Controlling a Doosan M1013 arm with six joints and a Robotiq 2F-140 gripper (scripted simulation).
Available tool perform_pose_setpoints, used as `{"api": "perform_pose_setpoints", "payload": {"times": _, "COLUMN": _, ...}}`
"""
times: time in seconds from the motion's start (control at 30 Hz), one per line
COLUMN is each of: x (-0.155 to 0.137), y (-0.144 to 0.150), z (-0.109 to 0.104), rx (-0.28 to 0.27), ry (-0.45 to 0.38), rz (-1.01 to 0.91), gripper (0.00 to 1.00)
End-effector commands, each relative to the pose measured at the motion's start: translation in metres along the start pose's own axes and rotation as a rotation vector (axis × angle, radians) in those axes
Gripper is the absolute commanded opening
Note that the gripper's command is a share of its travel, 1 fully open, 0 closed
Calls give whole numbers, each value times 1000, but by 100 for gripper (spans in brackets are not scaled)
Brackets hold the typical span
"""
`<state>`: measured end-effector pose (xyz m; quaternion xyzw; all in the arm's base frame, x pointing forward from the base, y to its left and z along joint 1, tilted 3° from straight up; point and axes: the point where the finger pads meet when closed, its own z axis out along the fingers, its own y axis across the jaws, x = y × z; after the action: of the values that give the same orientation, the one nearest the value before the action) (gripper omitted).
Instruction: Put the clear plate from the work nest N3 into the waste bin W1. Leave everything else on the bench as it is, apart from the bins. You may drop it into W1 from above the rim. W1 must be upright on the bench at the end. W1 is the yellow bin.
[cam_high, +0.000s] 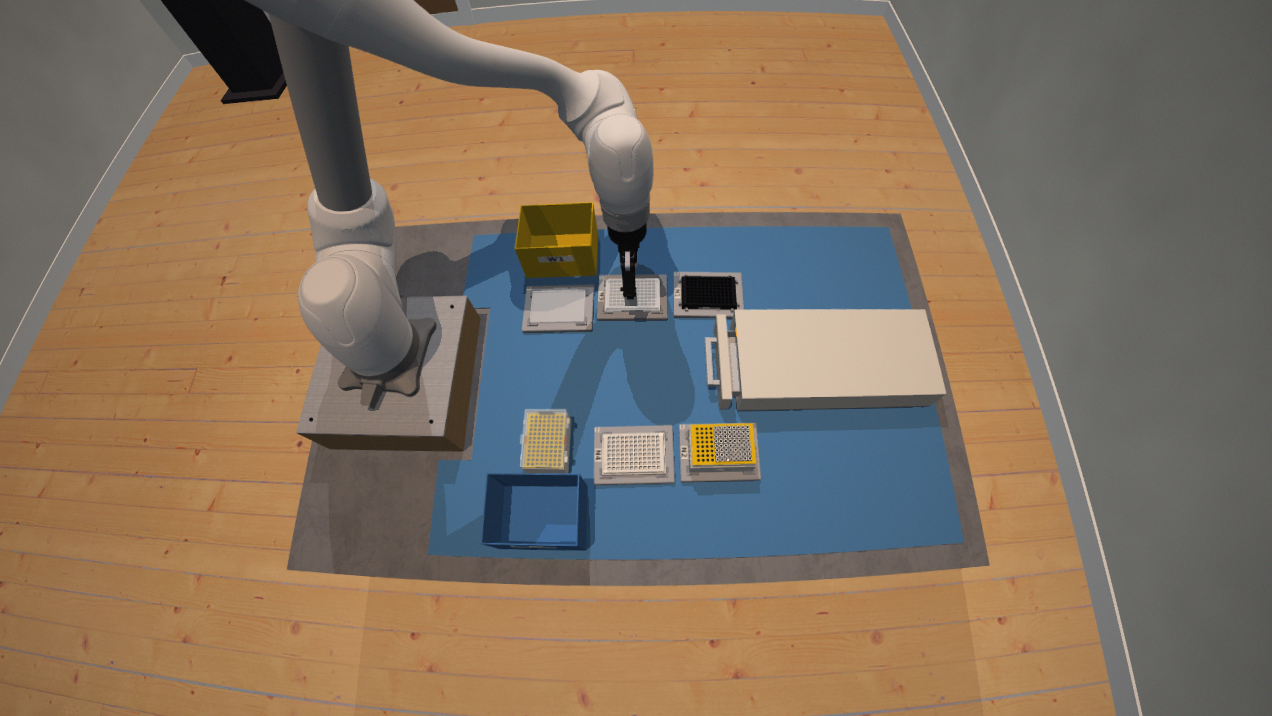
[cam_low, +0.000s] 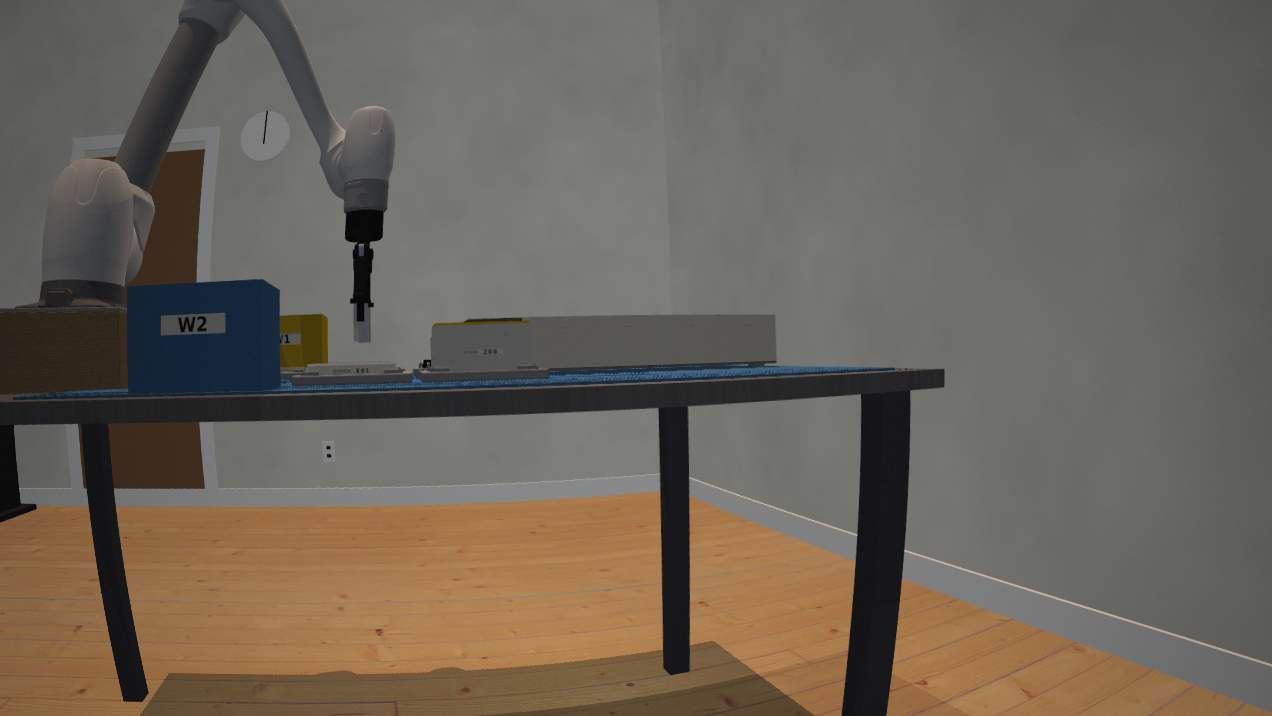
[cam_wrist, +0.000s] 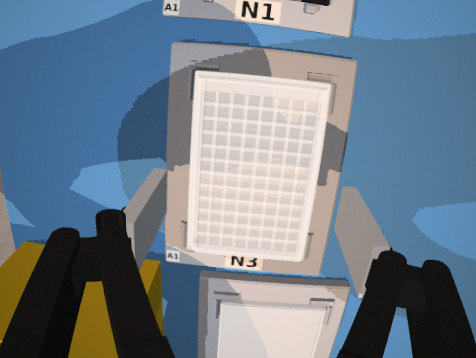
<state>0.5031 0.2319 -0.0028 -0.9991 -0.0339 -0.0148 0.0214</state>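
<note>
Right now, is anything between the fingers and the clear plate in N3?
Nothing: the exterior view shows open air between the open gripper and the clear plate, and the wrist view shows the plate uncovered.

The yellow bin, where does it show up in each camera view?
Top: yellow bin at the mat's far edge, left of the arm's wrist.
Exterior: a sliver behind the blue bin.
Wrist: bottom-left corner, behind the pincer's links.
Shared landmark: the clear plate beside it.

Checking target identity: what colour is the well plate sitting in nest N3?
Translucent white, a clear gridded well plate; the wrist view shows it best.
</note>
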Motion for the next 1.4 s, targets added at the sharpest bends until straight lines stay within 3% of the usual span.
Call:
{"api": "perform_pose_setpoints", "payload": {"times": 0.0, "x": 0, "y": 0, "z": 4, "rx": 0, "ry": 0, "rz": 0, "gripper": 70}}
{"api": "perform_pose_setpoints", "payload": {"times": 1.37, "x": 0, "y": 0, "z": 46, "rx": 0, "ry": 0, "rz": 0, "gripper": 70}}
